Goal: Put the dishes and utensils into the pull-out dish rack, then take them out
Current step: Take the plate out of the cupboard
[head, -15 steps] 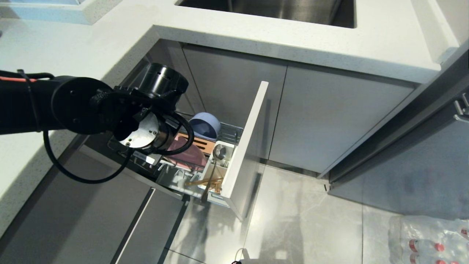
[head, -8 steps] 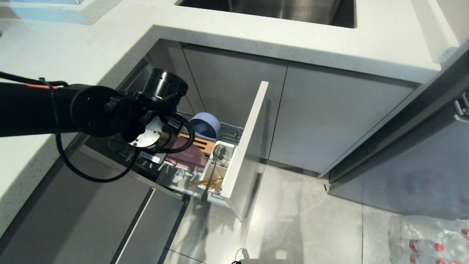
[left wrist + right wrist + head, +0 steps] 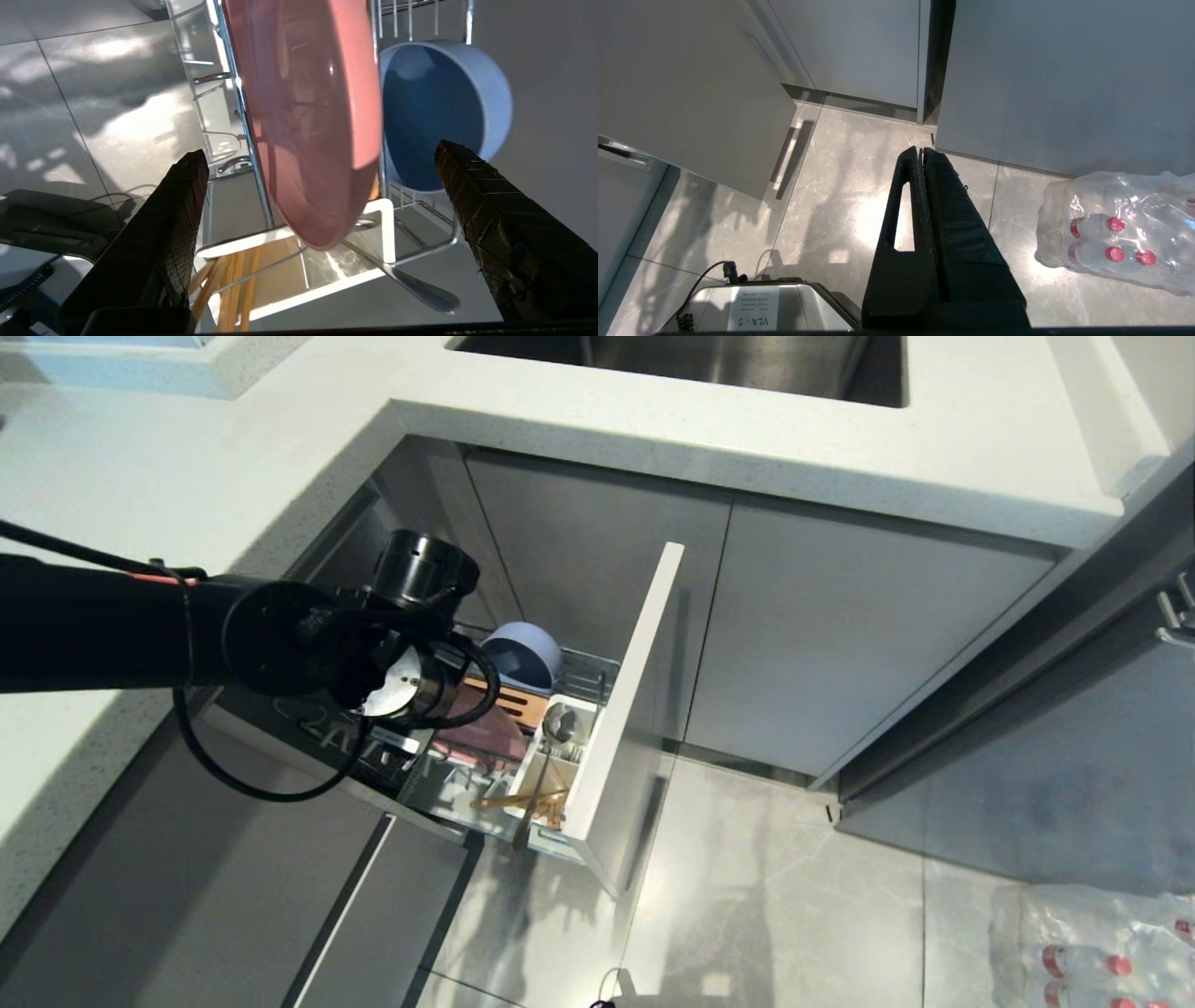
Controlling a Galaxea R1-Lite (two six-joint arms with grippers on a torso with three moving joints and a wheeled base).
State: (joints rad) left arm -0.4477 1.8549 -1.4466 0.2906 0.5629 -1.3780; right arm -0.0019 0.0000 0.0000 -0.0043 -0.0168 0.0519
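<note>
Since a second ago the left arm has slid farther over the pull-out dish rack, its wrist now covering more of the basket, while the dishes have kept their places. From the head view the left gripper is hidden under its own wrist; the left wrist view shows its two dark fingers spread wide and holding nothing, with the plate between them but touching neither. Nearest the rack's tall front panel, the chopsticks and the spoon stand in the white cutlery holder, their lower ends out of sight. Behind the holder the salmon-pink plate stands on edge in the wire basket, half hidden by the arm in the head view. The blue-grey bowl lies on its side beside the plate. Well away from the rack, the right gripper hangs over the floor with its fingers pressed together, near a pack of bottles.
</note>
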